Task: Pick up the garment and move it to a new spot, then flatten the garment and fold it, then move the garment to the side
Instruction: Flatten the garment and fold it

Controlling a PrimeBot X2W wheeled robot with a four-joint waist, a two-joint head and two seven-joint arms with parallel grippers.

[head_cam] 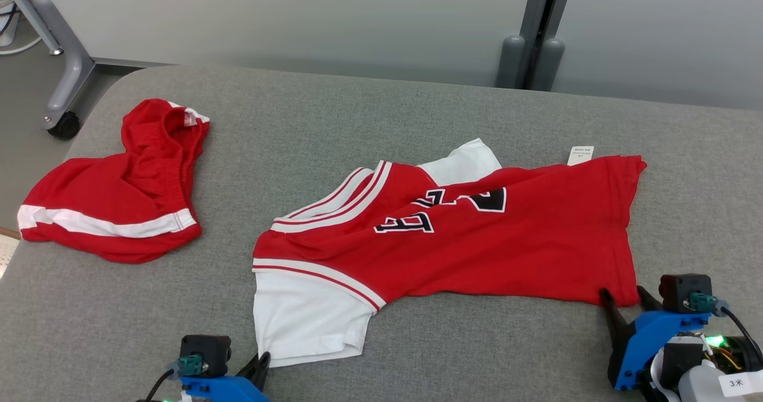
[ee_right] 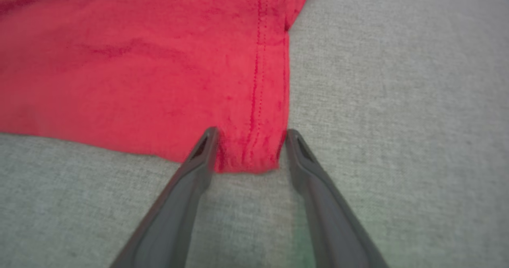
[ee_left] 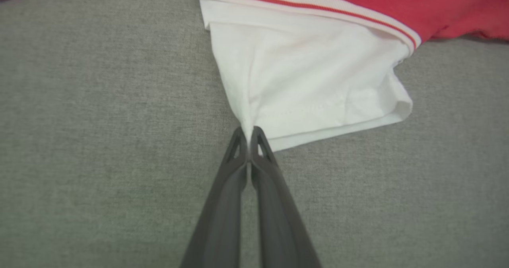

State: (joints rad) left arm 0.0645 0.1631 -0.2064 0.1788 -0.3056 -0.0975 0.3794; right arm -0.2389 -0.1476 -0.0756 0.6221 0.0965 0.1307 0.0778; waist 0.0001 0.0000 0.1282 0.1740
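Left jaws: clenched on the near corner of the white sleeve (ee_left: 310,89), with the cloth drawn into a pinch between the tips. Right jaws: spread wide, one tip at each side of the near hem corner (ee_right: 246,152) of the red jersey (head_cam: 477,241); the corner sits between them, unclamped. The red jersey lies mostly flat, somewhat rumpled, across the middle of the grey counter (head_cam: 417,121), sleeve end toward the robot's left, hem toward its right, black lettering face up. A white label (head_cam: 580,154) shows at the far hem corner. Red shorts (head_cam: 113,199) with a white stripe lie crumpled, well apart, at the counter's left side.
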